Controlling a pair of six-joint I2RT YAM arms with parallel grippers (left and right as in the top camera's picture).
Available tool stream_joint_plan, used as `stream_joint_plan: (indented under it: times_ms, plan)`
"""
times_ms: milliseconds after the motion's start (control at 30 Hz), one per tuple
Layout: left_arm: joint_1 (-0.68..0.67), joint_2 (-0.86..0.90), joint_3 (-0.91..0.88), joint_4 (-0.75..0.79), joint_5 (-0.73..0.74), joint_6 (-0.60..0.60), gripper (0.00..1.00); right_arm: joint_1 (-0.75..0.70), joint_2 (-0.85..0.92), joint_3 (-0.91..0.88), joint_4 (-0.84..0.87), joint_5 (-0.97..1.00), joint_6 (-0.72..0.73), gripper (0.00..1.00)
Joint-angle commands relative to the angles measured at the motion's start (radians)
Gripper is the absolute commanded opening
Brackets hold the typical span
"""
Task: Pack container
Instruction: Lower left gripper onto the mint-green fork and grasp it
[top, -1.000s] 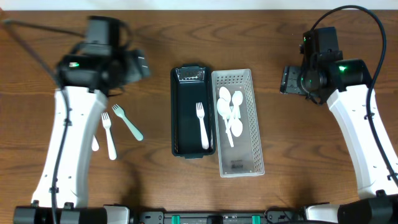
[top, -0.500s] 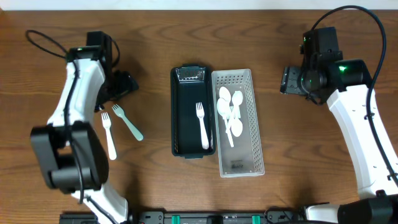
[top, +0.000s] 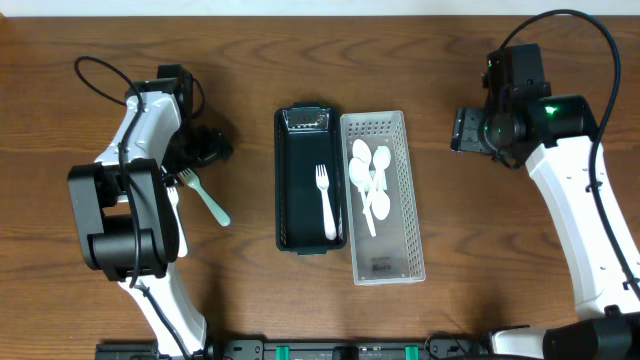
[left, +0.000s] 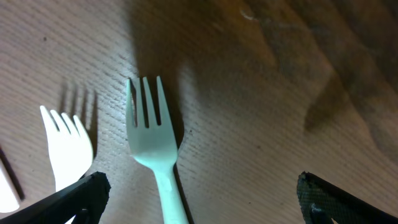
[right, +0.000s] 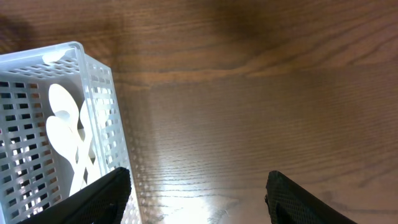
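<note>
**Overhead.** The left arm has swung in and folded over the last second. Its left end effector (top: 214, 148) now sits low at the head of the loose cutlery, where before it was up and away from it. The pale green plastic fork (top: 206, 197) lies on the brown wooden desk (top: 300, 60) and has not shifted. The loose white plastic fork (top: 172, 192) beside it is mostly in view beside the arm. The black rectangular plastic container (top: 310, 180) stays at centre, with one packed white fork (top: 325, 201) lying lengthwise in it. The white perforated plastic basket (top: 383, 197) touches its right wall and holds white plastic spoons (top: 367, 180). The right end effector (top: 470, 130) has not moved.

**Left wrist.** The left end effector (left: 199, 199) has its jaws wide apart and holds nothing. The pale green plastic fork (left: 151, 146) lies between the fingers (left: 81, 194), tines pointing away. The loose white plastic fork (left: 67, 148) is just beside it.

**Right wrist.** The right end effector (right: 196, 199) has its jaws apart and empty. It idles over bare desk beside the basket (right: 106, 124).

**Judgement.** The approach looks done. Closing on the green fork comes next, and the neighbouring fork could get nudged.
</note>
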Motion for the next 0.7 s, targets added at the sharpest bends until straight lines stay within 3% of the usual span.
stream_joint_plan:
  times_ms: [0, 567, 667]
  plan:
    - [0.005, 0.008, -0.023, 0.017, 0.008, 0.008, 0.98, -0.005, 0.003, -0.004, -0.002, 0.014, -0.010, 0.73]
    - [0.005, 0.008, -0.134, 0.125, 0.015, 0.008, 1.00, -0.005, 0.003, -0.004, -0.006, 0.014, -0.010, 0.73]
    - [0.007, 0.008, -0.134, 0.135, 0.015, 0.008, 0.93, -0.005, 0.003, -0.004, -0.016, 0.014, -0.011, 0.72]
